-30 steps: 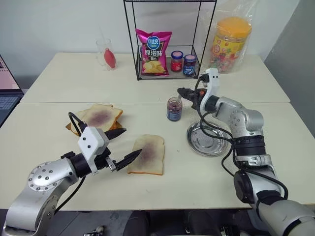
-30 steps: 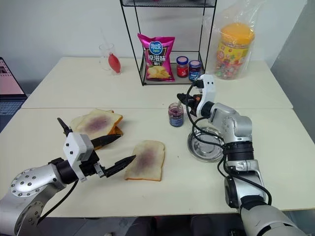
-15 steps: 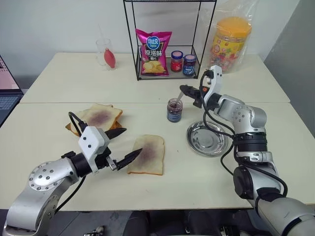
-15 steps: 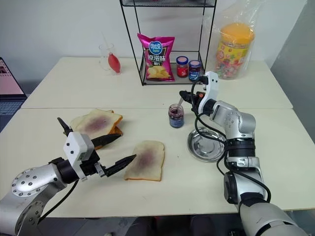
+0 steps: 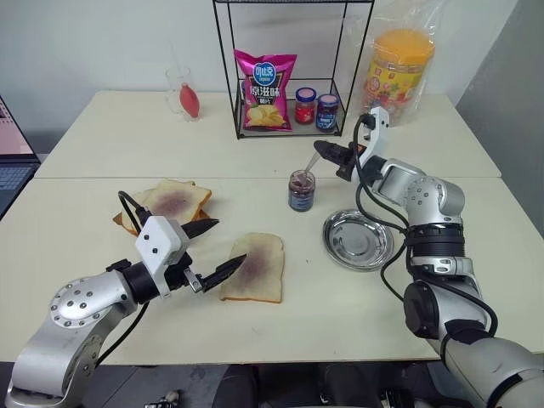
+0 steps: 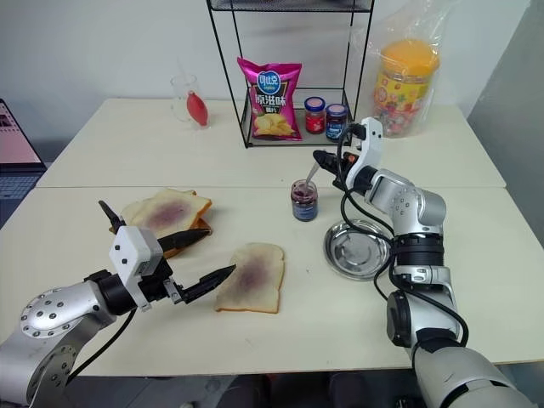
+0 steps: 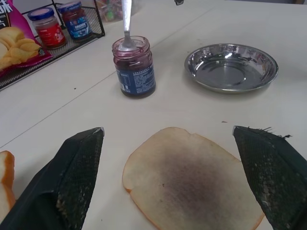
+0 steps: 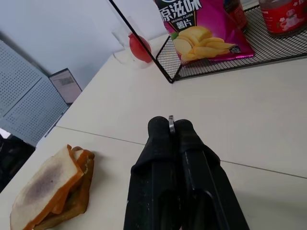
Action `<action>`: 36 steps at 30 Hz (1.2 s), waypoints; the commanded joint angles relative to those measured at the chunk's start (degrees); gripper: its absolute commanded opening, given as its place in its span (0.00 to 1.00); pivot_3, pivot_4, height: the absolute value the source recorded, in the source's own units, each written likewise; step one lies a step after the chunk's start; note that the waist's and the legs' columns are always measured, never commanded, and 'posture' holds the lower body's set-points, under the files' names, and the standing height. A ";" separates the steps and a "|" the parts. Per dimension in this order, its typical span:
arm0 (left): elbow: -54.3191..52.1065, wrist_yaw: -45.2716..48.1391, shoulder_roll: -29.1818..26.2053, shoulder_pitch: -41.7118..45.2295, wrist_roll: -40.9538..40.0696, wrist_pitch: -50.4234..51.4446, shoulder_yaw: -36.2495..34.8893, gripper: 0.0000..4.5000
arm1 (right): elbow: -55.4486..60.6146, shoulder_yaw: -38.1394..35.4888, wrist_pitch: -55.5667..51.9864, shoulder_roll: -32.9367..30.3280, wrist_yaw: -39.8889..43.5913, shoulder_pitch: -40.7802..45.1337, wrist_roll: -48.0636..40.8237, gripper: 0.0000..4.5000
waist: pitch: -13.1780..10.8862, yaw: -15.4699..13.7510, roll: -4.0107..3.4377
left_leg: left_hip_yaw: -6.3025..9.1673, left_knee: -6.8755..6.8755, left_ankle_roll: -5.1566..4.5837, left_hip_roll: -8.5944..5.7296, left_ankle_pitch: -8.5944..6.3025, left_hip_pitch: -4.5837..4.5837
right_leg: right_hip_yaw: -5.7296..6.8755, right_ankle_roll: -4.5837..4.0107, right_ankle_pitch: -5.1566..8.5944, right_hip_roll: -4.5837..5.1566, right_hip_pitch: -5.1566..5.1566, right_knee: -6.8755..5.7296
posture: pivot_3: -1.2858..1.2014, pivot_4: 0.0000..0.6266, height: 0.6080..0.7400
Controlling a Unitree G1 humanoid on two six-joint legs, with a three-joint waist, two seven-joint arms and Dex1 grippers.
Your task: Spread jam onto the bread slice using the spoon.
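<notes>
The jam fills a small glass jar with a dark blue label, standing mid-table. The spoon leans with its bowl in the jar's mouth. My right gripper is shut on the spoon's handle, just above and behind the jar; the handle's end pokes out between the fingertips. The bread slice lies flat near the front with a purplish smear in its middle. My left gripper hovers open at the slice's left edge, with one finger on each side of it and nothing held.
A round steel dish sits right of the jar, under my right arm. A pile of bread slices lies at the left. At the back stand a wire rack with a chips bag and two lidded jars, a glass and a bagged yellow-lidded tub.
My right wrist has rolled and its forearm has lifted from over the dish, with the spoon still in the jar. The left arm and the bread have not moved.
</notes>
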State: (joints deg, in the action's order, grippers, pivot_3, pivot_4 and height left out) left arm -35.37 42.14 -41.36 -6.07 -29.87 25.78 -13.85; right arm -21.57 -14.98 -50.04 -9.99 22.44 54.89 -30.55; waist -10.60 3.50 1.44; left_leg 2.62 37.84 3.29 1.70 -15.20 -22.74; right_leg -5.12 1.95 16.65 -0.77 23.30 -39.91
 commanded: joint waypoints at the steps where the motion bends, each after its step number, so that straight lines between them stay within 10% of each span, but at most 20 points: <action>1: -1.17 0.26 -0.58 0.46 0.26 -0.83 -0.39 1.00 | 0.81 -2.15 -0.56 -0.18 -0.66 1.60 -2.34 0.00 | 0.00 -0.01 -0.01 | 0.00 0.00 0.00 0.00 0.00 0.00 | 0.00 0.00 0.00 0.00 0.00 0.00 | 0.52 0.24 1.00; 36: 0.33 1.78 0.03 -0.20 1.82 -2.98 -0.51 1.00 | -1.22 -8.24 -5.47 0.03 -7.92 2.91 -8.82 0.00 | -0.02 0.31 -0.03 | -0.02 -0.03 -0.01 0.00 0.00 -0.06 | -0.01 0.01 0.01 0.00 0.01 0.11 | 0.52 0.24 1.00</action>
State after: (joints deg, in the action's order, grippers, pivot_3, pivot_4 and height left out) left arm -34.85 43.48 -41.34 -6.15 -28.01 24.20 -13.84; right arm -23.83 -21.58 -55.50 -9.78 14.75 55.72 -37.37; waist -10.63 3.81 1.40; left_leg 2.60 37.81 3.29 1.70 -15.21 -22.80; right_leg -5.14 1.95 16.65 -0.78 23.31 -39.80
